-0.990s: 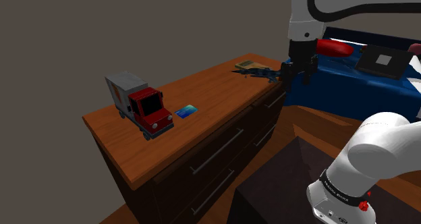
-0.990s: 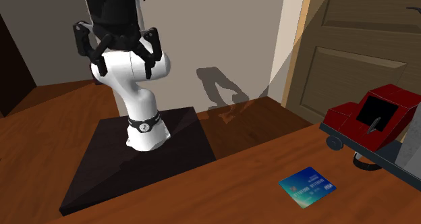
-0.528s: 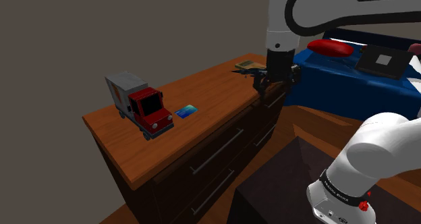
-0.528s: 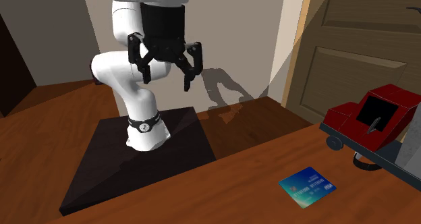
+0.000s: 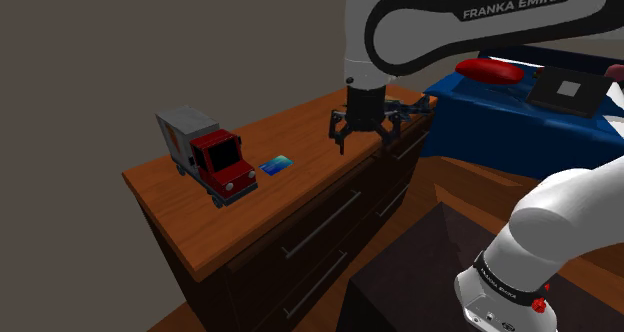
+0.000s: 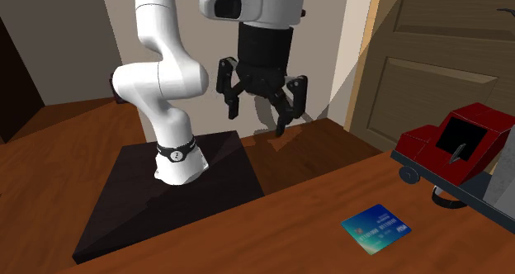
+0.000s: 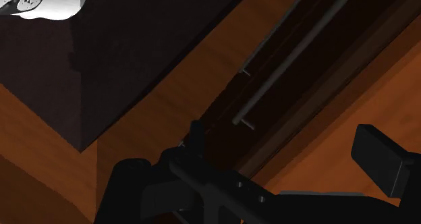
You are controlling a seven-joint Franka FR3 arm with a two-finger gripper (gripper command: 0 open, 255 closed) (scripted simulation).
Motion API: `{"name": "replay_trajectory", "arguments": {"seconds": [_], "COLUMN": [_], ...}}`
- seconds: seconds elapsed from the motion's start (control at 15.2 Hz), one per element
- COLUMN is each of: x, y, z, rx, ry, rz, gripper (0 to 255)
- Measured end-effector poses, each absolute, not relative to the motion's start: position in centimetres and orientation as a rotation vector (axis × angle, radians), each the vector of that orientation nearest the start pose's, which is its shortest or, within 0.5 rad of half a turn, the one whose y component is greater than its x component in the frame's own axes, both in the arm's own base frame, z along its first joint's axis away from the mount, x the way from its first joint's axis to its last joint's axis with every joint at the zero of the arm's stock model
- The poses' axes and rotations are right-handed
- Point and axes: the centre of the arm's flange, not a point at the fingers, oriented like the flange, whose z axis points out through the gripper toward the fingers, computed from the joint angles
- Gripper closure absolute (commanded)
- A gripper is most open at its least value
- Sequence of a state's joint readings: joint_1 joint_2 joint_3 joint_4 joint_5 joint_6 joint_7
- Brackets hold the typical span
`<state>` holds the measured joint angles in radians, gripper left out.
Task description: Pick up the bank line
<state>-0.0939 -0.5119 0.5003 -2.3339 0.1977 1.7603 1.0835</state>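
The counter (image 5: 300, 140) carries a red truck (image 5: 215, 158). The tool (image 5: 367, 138) hangs near the front edge, fingers spread wide and empty, well apart from the small blue card (image 5: 277, 164) lying flat just beside the truck. Barely begun, I'd judge: reaching, gripping and lifting are all left to do.

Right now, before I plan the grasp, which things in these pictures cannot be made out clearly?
- Dark tangled thing at the far end of the dresser: shoulder view, the arm covers most of it.
- Toy truck: second exterior view, cut off by the right edge.
- Blue card: print too small to read in both exterior views.
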Motion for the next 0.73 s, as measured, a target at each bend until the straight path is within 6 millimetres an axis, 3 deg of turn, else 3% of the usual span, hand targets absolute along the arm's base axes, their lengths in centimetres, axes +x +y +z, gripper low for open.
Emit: {"name": "replay_trajectory", "arguments": {"seconds": [0.53,0.73], "x": [44.0,47.1], "y": [25.6,27.1], "z": [47.0,46.0], "rx": [-2.768,-2.662], "ry": [1.711,1.873], "rz": [-0.033,-0.075], "gripper": [0,0]}}
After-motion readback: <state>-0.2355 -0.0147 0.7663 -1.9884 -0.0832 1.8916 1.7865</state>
